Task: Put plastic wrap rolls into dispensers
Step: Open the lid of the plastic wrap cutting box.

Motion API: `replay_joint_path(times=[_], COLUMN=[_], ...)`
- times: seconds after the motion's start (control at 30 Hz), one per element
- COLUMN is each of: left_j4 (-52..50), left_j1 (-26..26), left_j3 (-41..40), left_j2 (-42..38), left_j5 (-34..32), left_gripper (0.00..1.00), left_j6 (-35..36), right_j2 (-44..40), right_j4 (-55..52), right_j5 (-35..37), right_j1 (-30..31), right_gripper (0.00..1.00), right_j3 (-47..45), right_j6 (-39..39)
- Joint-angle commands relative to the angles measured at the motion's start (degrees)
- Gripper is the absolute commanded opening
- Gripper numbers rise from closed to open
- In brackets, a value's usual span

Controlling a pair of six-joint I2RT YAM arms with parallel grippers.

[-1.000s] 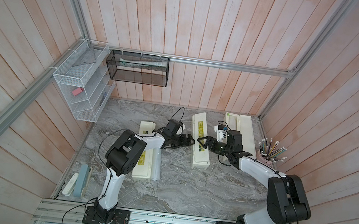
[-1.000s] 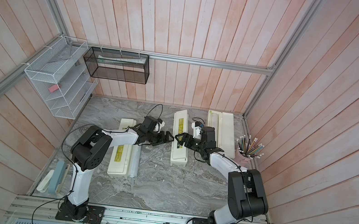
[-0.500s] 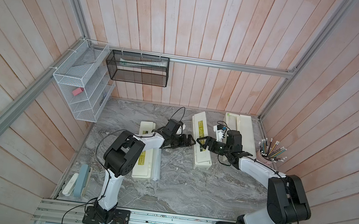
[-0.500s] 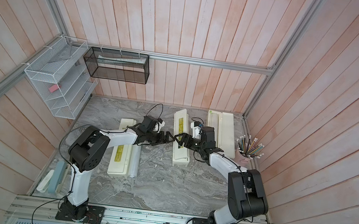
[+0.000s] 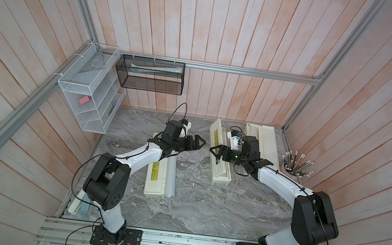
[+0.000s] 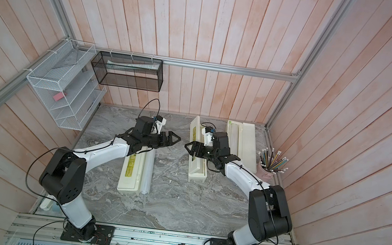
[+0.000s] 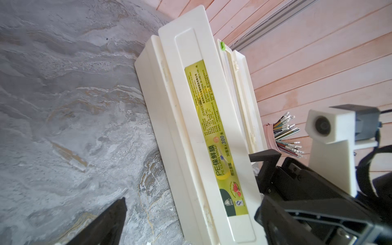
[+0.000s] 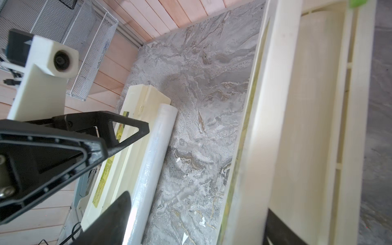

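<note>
Three cream dispensers lie on the grey marble bench (image 5: pixel 193 206). In both top views the left dispenser (image 5: pixel 154 182) sits lower left of centre, shut, label up. One plastic wrap roll (image 5: pixel 171 177) lies on the bench along its right side, touching it. At centre-right is the middle dispenser (image 5: pixel 220 173), whose lid looks tilted up. At upper right by the back wall the right dispenser (image 5: pixel 266 143) lies open, with a second roll (image 5: pixel 250 138) in its trough. The right gripper (image 5: pixel 214 152) is spread, straddling the middle dispenser's lid; the right wrist view shows a gap on one side. The left gripper (image 5: pixel 201 144) is spread wide over bare bench between the left and middle dispensers, holding nothing. A pencil cup (image 5: pixel 288 172) stands at the right edge.
</note>
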Motion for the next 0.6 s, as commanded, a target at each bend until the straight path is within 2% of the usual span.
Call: replay_joint_path(times=[0.0, 0.2, 0.4, 0.47, 0.57], left_j4=[-5.26, -9.59, -14.84, -17.62, -23.46], left_j1=[1.44, 4.16, 6.74, 7.11, 7.21], left_j3=[-2.16, -6.38, -9.65, -10.02, -9.45], left_j2=[-2.88, -8.42, -13.85, -15.55, -16.91], left_j5=[-3.91, -7.33, -9.73, -11.89, -18.48], left_gripper=[1.0, 1.0, 1.0, 1.0, 1.0], left_j6=[3.26, 4.85, 6.6, 8.03, 10.47], right_j2=[1.83, 3.58, 3.97, 3.94, 3.24], right_j4=[-3.91, -8.85, -9.72, -10.18, -10.78], right_j5=[3.58, 8.06, 8.75, 9.4, 13.81], right_j1=[1.66, 5.43, 7.11, 7.49, 8.03], right_gripper=[0.83, 0.83, 0.84, 0.84, 0.84], right_j3=[2.75, 6.95, 8.07, 8.3, 7.98], right_j6=[-2.53, -6.07, -7.76, -8.4, -8.15])
